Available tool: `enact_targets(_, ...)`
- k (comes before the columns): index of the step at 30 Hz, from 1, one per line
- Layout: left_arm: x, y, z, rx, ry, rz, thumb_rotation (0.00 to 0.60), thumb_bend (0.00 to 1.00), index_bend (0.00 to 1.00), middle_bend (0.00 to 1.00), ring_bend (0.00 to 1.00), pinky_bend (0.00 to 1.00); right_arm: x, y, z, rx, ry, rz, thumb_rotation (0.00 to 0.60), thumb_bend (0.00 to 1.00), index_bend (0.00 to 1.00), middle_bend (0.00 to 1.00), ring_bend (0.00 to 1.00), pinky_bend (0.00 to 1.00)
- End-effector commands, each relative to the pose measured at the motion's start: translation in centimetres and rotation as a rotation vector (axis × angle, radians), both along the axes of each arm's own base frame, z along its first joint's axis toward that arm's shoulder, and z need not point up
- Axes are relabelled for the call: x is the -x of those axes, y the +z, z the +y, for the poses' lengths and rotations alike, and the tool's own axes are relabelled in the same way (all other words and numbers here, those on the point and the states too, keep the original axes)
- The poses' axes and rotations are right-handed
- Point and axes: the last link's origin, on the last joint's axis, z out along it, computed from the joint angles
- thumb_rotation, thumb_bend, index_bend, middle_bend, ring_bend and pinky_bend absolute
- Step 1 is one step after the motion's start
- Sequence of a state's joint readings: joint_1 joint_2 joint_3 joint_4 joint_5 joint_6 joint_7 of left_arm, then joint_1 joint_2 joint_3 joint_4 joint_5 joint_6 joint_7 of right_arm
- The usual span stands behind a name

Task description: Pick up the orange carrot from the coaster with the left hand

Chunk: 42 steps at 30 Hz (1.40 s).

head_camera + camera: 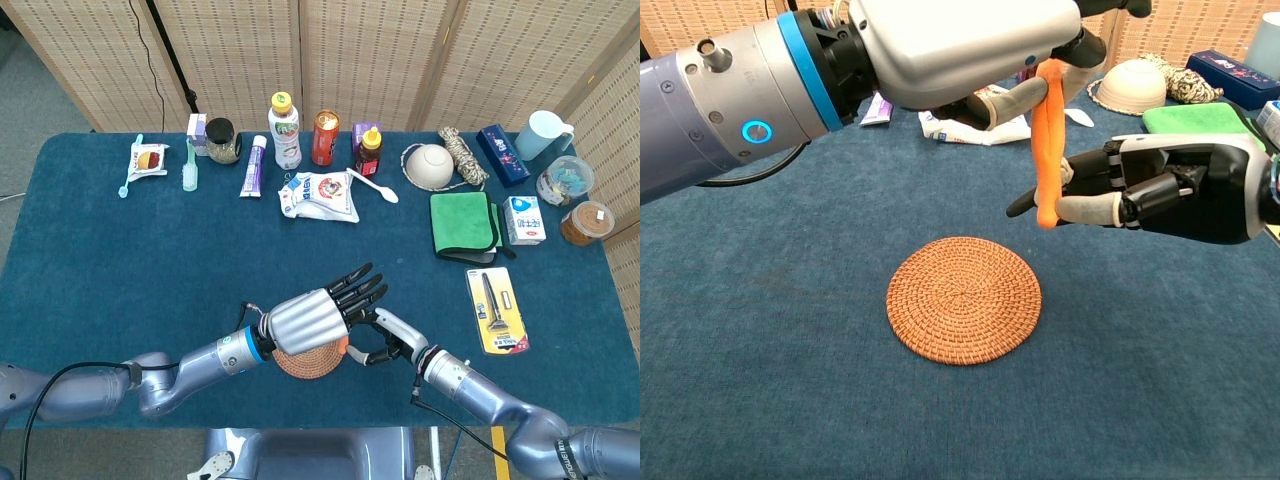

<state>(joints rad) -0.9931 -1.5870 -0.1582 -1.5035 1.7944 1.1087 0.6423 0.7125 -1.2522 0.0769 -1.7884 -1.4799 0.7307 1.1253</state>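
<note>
My left robot hand (970,45) pinched the orange carrot (1045,140) upright, clear above the woven coaster (963,298); right robot hand (1160,190), at three o'clock, touched its lower end, fingers half-curled.

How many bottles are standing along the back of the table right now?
2: a white, yellow-capped bottle, then a small dark yellow-capped one. None looks hidden.

The bench (120,260) wears blue cloth; a woven coaster (964,298) lies near; bottles (285,130), bowl (430,165), green cloth (463,222) lie far.
</note>
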Motion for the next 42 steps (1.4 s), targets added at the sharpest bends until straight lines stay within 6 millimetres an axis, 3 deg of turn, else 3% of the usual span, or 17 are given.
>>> enact_targets(1, 0.0, 0.1, 0.1, 0.000, 0.005, -0.002, 0.600, 0.58, 0.68, 0.13, 0.01, 0.00, 0.1, 0.0, 0.0, 0.000, 0.000, 0.002, 0.600, 0.49, 0.70, 0.27, 0.00, 0.00)
enact_targets(42, 1.7, 2.4, 1.7, -0.053, 0.065, -0.021, 0.600, 0.58, 0.68, 0.13, 0.01, 0.00, 1.2, 0.9, 0.6, 0.026, 0.006, 0.021, 0.600, 0.51, 0.74, 0.31, 0.04, 0.00)
